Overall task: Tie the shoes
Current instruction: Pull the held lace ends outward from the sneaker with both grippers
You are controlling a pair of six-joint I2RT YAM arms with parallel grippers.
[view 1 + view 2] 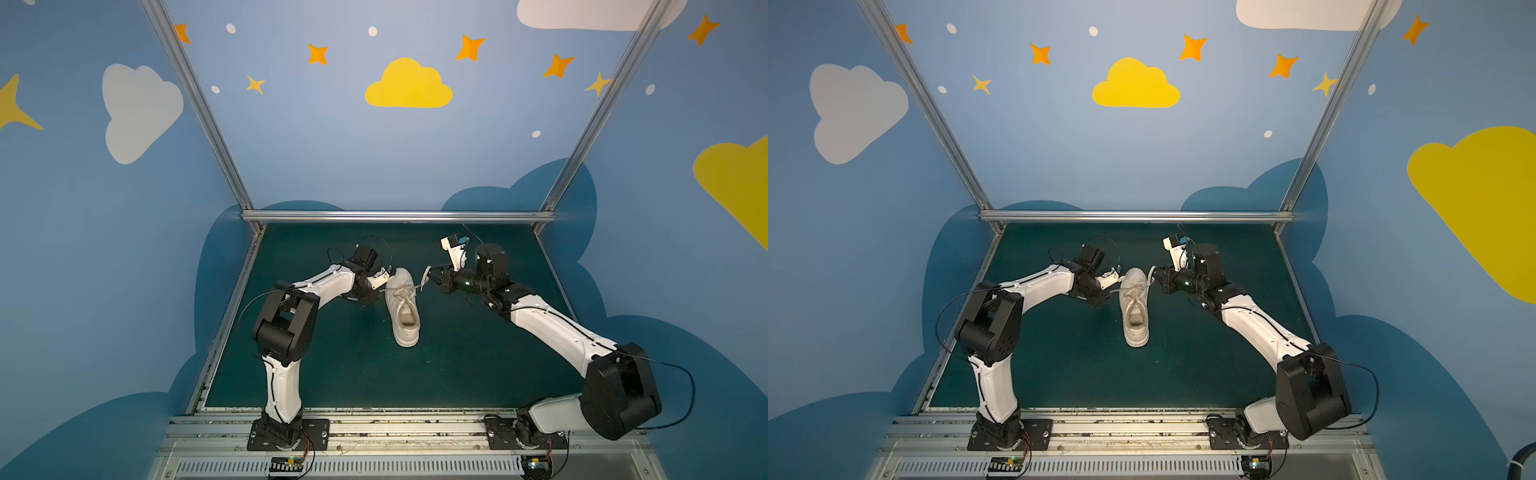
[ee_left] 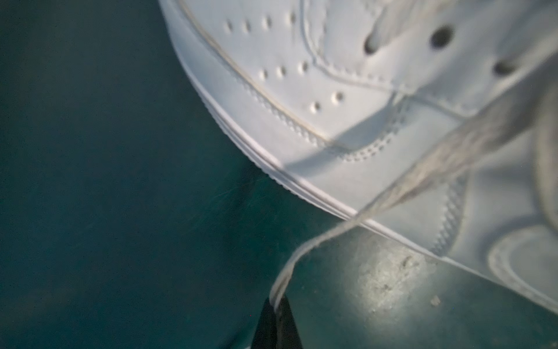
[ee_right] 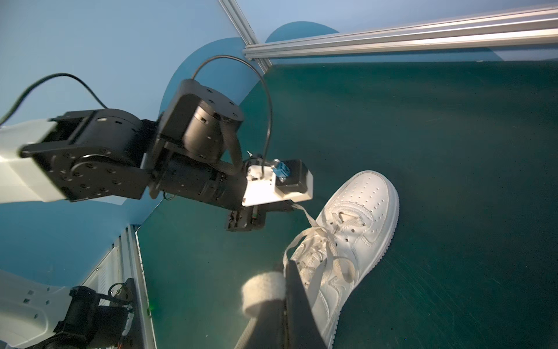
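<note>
The left gripper (image 2: 276, 305) is pinched fully closed on the left lace (image 2: 422, 163), which runs in a slack curve from its dark fingertips up across the sneaker's side toward the eyelets. In both top views this gripper sits low, just beside the left flank of the sneaker (image 1: 402, 307), level with the laced part, its tips mostly hidden under the wrist camera. The right gripper (image 3: 285, 266) is also closed. It holds the right lace (image 3: 289, 246), which bends up from the eyelets to the tip of its black finger, with the lace's free end curling beside it. In a top view this gripper (image 1: 1156, 276) is lifted off the surface to the right of the toe, clear of the sneaker, with the lace (image 1: 1151, 274) standing up as a short white strip at its tip. The sneaker (image 1: 1134, 309) stands upright on its sole near the middle of the green mat (image 1: 332, 365), a little toward the far side, with its toe pointing far and its heel near. Its lace strands cross loosely over the tongue between the two grippers. Whether they form a knot cannot be told.
</note>
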